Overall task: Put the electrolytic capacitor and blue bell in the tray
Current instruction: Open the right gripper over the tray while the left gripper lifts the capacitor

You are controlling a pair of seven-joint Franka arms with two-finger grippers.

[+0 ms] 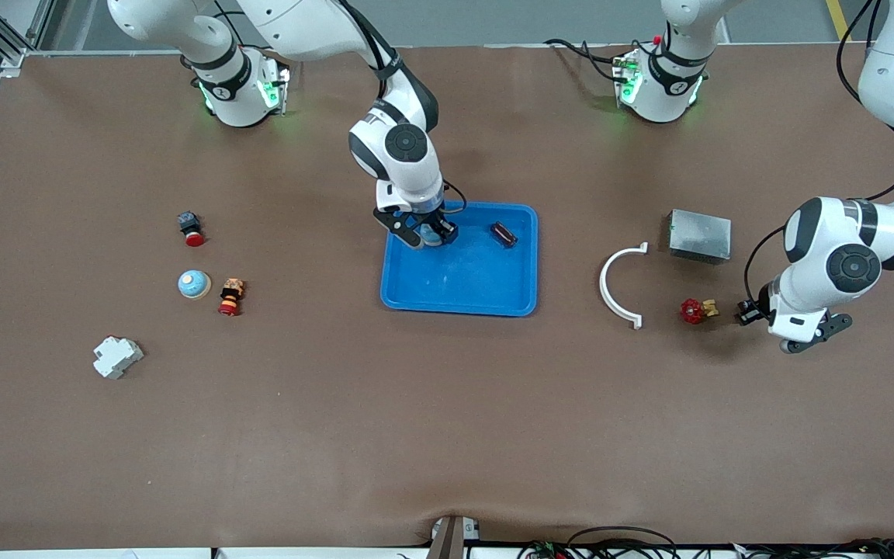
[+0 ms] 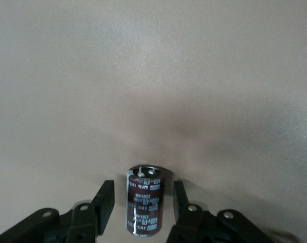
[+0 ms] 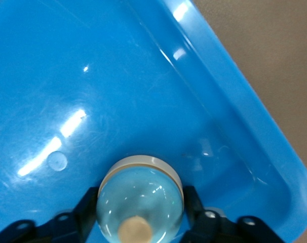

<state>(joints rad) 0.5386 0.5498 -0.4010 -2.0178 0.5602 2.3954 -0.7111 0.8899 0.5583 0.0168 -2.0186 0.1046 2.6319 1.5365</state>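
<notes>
The bright blue tray (image 1: 462, 283) lies mid-table; it fills the right wrist view (image 3: 118, 76). My right gripper (image 1: 430, 231) is low in the tray's corner nearest the right arm's base. Its fingers are open on both sides of a pale blue bell (image 3: 140, 197) with a white base. A small dark brown part (image 1: 504, 234) lies in the tray toward the left arm's end. My left gripper (image 2: 143, 195) is open around a dark brown electrolytic capacitor (image 2: 145, 200) on the bare table, with a gap on each side. In the front view this gripper (image 1: 748, 312) sits beside a red valve (image 1: 693, 310).
A second blue bell (image 1: 194, 284), a red push button (image 1: 191, 229), a red and yellow button (image 1: 230, 296) and a grey-white breaker (image 1: 116, 356) lie toward the right arm's end. A white curved piece (image 1: 619, 283) and a grey metal box (image 1: 699, 235) lie between tray and left gripper.
</notes>
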